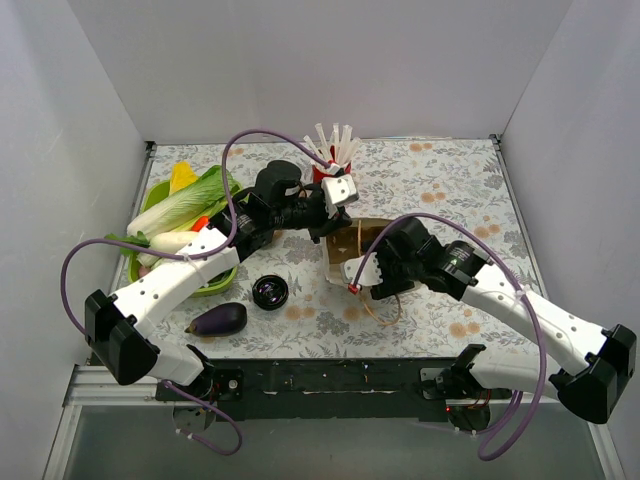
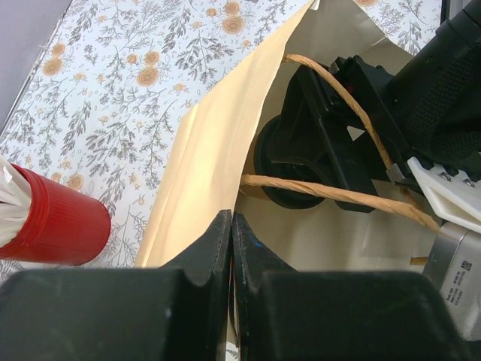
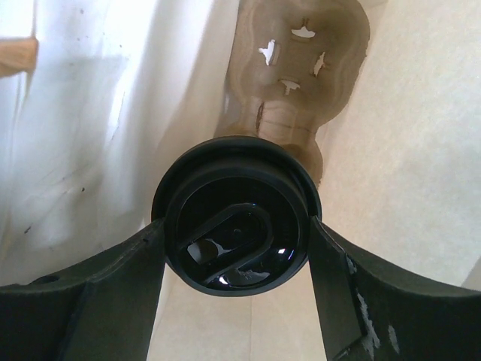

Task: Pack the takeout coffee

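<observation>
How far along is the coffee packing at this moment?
Done: the cup carrier lies deep inside the paper bag. In hand: the left gripper pinches the bag's rim, and the right gripper holds the lidded takeout coffee inside the bag, short of the carrier. Remaining: seat the cup in the carrier, release, withdraw.

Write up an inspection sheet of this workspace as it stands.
Surface: floral tablecloth, lying flat.
Job's things: coffee cup, black lid on, inside the paper bag, with the pulp carrier deeper in the bag.
Clutter: red cup of straws, green tray of vegetables, eggplant, loose black lid.
Grippers: left gripper shut on the bag's rim; right gripper shut on the cup.
Cables: purple cables loop along both arms.
Surroundings: white walls on three sides.
</observation>
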